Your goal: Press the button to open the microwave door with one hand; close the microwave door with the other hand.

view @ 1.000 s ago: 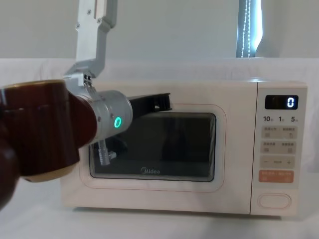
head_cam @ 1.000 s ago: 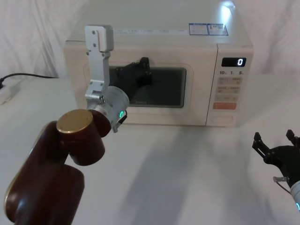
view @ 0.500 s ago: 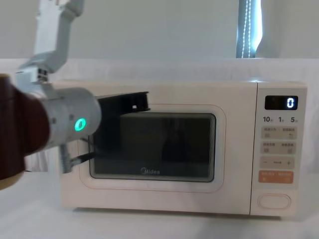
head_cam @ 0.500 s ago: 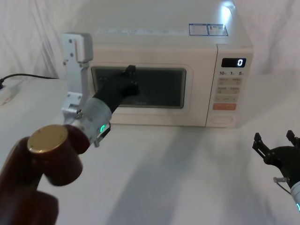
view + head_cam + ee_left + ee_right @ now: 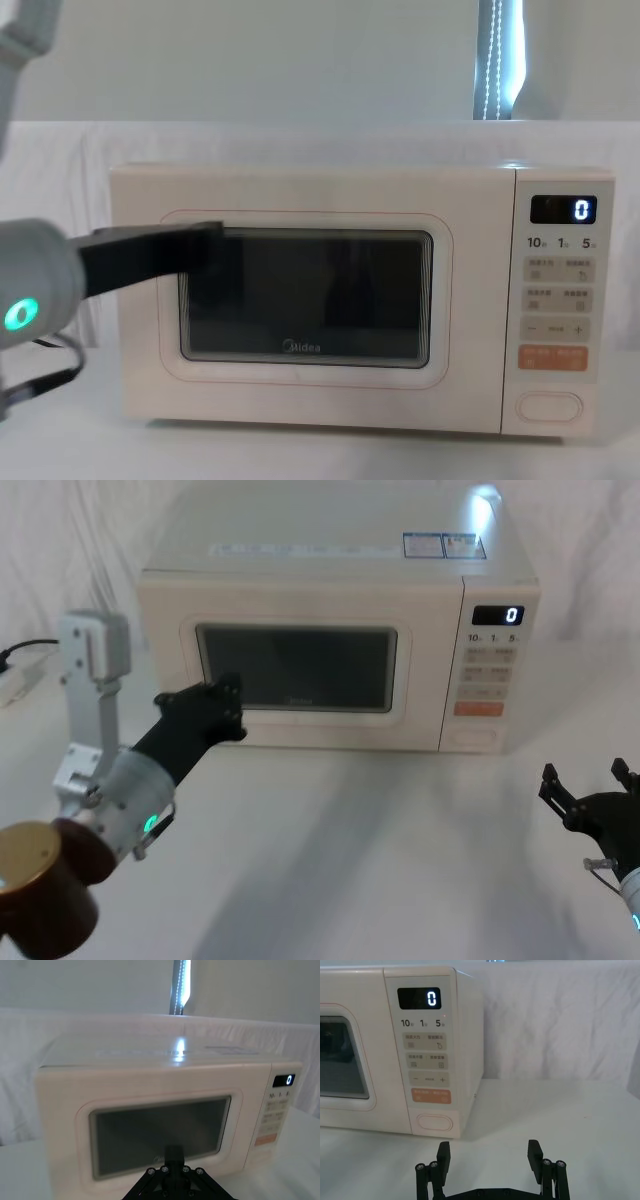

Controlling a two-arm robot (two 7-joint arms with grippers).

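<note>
Head view: the microwave (image 5: 340, 630) stands toward the far edge of a white-draped table (image 5: 380, 860), its microwave door (image 5: 300, 670) flush with the body. The display (image 5: 499, 613) reads 0. The button (image 5: 472, 736) sits at the foot of the control panel, below the orange key (image 5: 478, 707). The left gripper (image 5: 225, 705) hangs in front of the door's lower left corner, apart from it; its fingers are together. The right gripper (image 5: 588, 792) rests low near the table's near right corner, fingers held wide with nothing between them. A black cable (image 5: 30, 645) lies at the table's left edge. White cloth covers the wall behind.

Left wrist view: the door is closed and the window (image 5: 160, 1132) is dark. A bright vertical strip of light (image 5: 181, 985) shows in the room behind.

Right wrist view: the right gripper's fingers (image 5: 443, 1152) stand well apart over bare tabletop, short of the button (image 5: 435, 1122).

Chest view: the left gripper (image 5: 160, 250) crosses the door's upper left frame. The door (image 5: 305, 300) sits shut, with the logo (image 5: 303, 346) under the window.
</note>
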